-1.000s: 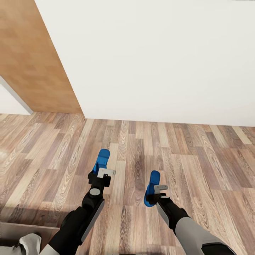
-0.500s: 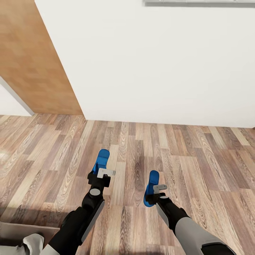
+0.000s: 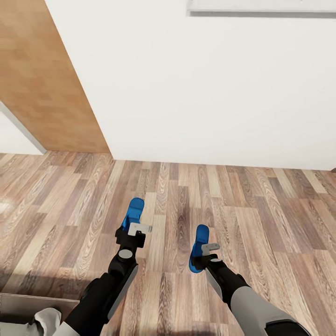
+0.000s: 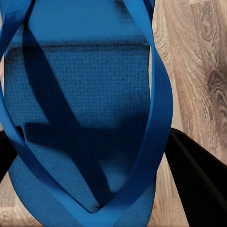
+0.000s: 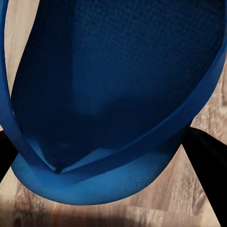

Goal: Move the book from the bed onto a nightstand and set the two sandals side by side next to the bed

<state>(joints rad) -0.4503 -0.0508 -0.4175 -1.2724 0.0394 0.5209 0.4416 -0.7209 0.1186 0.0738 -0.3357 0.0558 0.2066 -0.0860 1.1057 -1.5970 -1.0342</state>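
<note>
Blue sandals (image 3: 135, 211) (image 3: 200, 238) pinched in left gripper (image 3: 134, 229) and right gripper (image 3: 207, 249), carried above wood floor (image 3: 261, 224) for placement beside bed.

You have one bright blue sandal (image 3: 135, 209) clamped in your left pincer (image 3: 133, 230) and the other sandal (image 3: 200, 238) in your right pincer (image 3: 205, 252), both held above the wood-plank floor (image 3: 261, 224), heels pointing forward.

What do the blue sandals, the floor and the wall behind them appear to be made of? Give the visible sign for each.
Sandals: probably foam or rubber, matte; the footbed shows a fine woven-like grain, with smooth glossier straps.
Floor: wood planks or wood-look laminate, with visible grain and board seams, low sheen.
Wall: smooth painted plaster, plain white, no texture.
</note>
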